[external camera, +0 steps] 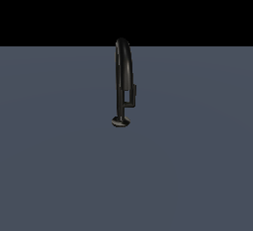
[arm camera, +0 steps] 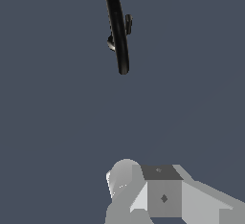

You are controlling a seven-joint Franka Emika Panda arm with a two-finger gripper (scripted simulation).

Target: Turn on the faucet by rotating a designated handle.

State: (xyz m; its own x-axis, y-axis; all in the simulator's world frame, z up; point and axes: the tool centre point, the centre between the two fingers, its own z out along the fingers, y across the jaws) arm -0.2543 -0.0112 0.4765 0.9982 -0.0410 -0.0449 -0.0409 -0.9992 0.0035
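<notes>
A tall, glossy black faucet (external camera: 122,77) with a high arched spout is seen standing upright on a plain, matte slate-grey surface (external camera: 59,166), near its far edge, where a flat black backdrop begins. A short, thin black L-shaped handle (external camera: 132,96) is carried on the stem, toward the exterior view's right. In the wrist view, the grey hand (arm camera: 143,194) is partly shown, well apart from the faucet; whether it is clenched cannot be told.
</notes>
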